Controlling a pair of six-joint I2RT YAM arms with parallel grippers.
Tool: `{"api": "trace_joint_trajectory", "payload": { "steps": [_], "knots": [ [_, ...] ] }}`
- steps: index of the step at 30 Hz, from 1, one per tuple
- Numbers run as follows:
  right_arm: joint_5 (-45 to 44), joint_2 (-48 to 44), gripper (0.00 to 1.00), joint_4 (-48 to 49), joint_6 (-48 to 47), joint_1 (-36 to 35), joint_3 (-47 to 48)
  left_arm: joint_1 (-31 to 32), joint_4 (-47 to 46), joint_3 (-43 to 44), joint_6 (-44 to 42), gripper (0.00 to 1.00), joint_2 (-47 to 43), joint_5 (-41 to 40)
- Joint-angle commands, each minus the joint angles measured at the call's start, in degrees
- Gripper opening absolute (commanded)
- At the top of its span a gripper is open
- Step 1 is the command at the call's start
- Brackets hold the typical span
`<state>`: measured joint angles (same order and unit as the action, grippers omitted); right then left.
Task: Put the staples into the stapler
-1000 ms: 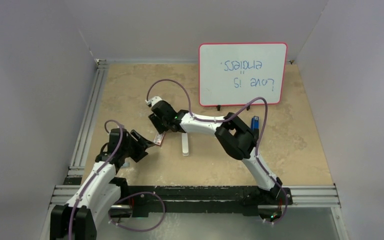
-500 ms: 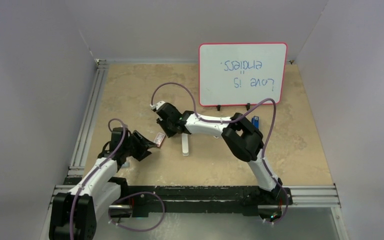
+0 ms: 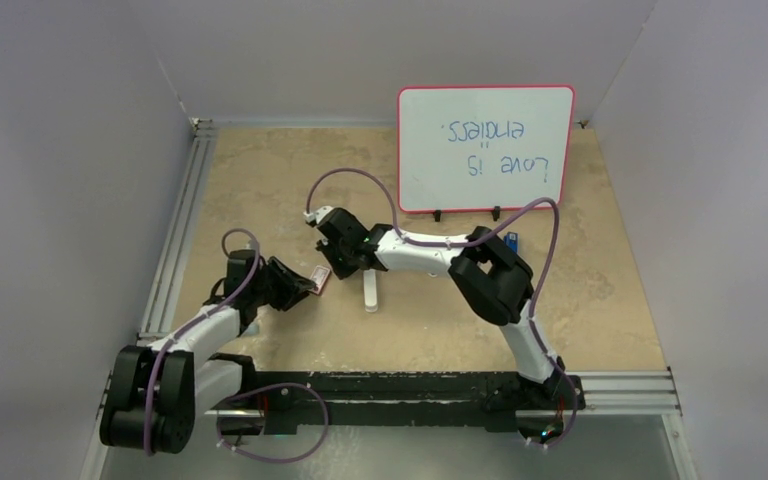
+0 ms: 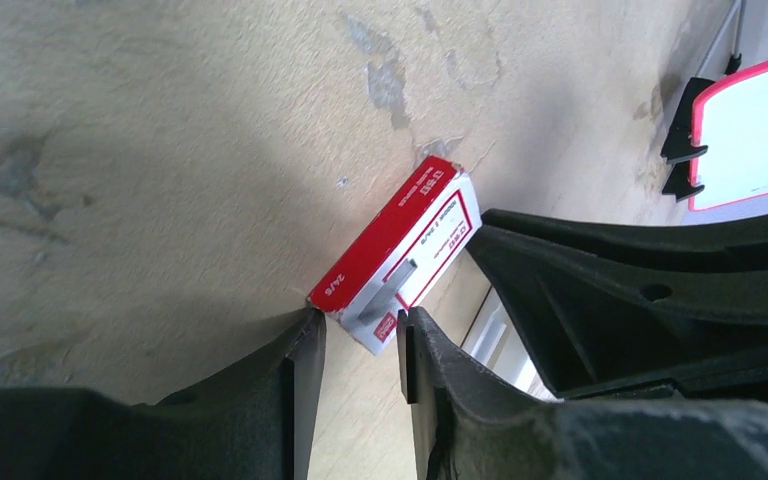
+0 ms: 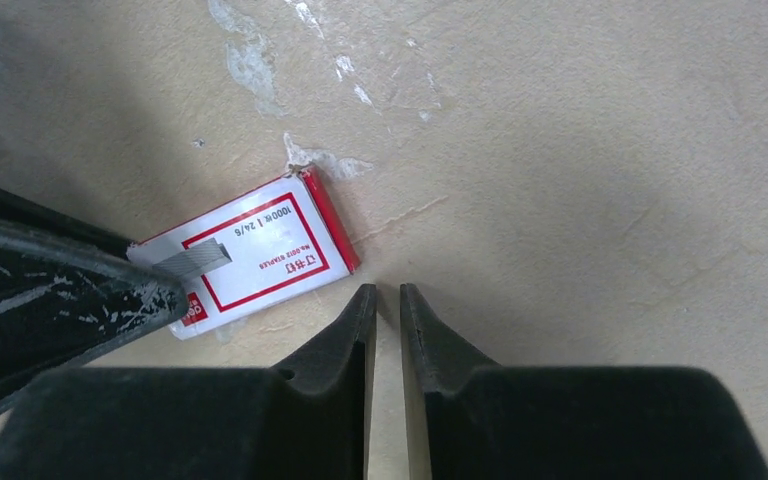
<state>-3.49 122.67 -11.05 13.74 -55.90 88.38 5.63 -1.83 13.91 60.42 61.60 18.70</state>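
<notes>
- Grey staples (image 4: 388, 295) show as a short strip lying on top of the red-and-white box (image 4: 405, 225). The box lies flat on the table (image 3: 600, 300) between my two grippers.
- My left gripper (image 4: 358, 325) has narrowed a good deal over the last second. Its fingers now bracket one end of the box, with the strip in the gap between them. One tip touches the red corner, but I cannot tell whether they are pinching the strip, the box, or nothing yet.
- My right gripper (image 5: 382, 300) has drawn its fingers together on nothing and shifted a little to the right. Its tips sit just beside the far corner of the box, not touching it.
- From overhead, the box has hardly moved through all this.
- I read it as a change of roles: the right arm is done with the box, and the left is taking over to pick the strip up.
- My stapler (image 3: 510, 243) is the white bar just to the right of the box. It is close beside the box, but I judge the loading is still at an early stage.
- With the right arm off the box, nothing pins it down. A brush of the fingers may drag the box along, toward me and away from the white bar (image 3: 370, 292) lying near it.
</notes>
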Motion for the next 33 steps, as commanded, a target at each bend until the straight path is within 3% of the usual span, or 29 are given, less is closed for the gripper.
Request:
{"api": "trace_joint_trajectory", "payload": {
  "steps": [1,6,10,13,17,24,31,33],
  "knots": [
    [-2.3,-5.5,0.16,1.8,1.2,1.0,-1.1,-0.3,-7.2,2.6,-2.7,0.33,2.7,-0.4],
    [-2.8,-9.5,0.19,5.1,0.2,1.9,-3.4,-0.3,-13.3,4.6,-4.6,0.34,8.2,1.6],
    [0.1,-12.2,0.24,8.2,-6.1,2.4,-5.1,-0.3,-17.4,8.1,-6.1,0.35,14.8,6.4],
    [6.4,-14.2,0.34,10.8,-15.6,3.6,-7.0,-0.3,-20.0,10.5,-6.2,0.37,19.4,9.7],
    [17.8,-14.7,0.58,10.8,-29.1,6.0,-7.4,-0.4,-19.0,11.9,-1.5,0.46,22.0,8.0],
    [23.4,-9.8,0.65,6.4,-51.0,6.0,-3.9,-0.5,-6.3,12.4,-0.1,0.54,15.4,-0.7],
    [31.5,-2.1,0.64,-2.5,-62.3,6.2,3.6,-0.6,1.7,10.8,-2.2,0.60,5.8,-4.8],
    [32.4,-0.6,0.64,-3.5,-63.2,6.3,4.9,-0.6,4.0,10.8,-2.8,0.68,4.9,-4.7]
  ]
}}
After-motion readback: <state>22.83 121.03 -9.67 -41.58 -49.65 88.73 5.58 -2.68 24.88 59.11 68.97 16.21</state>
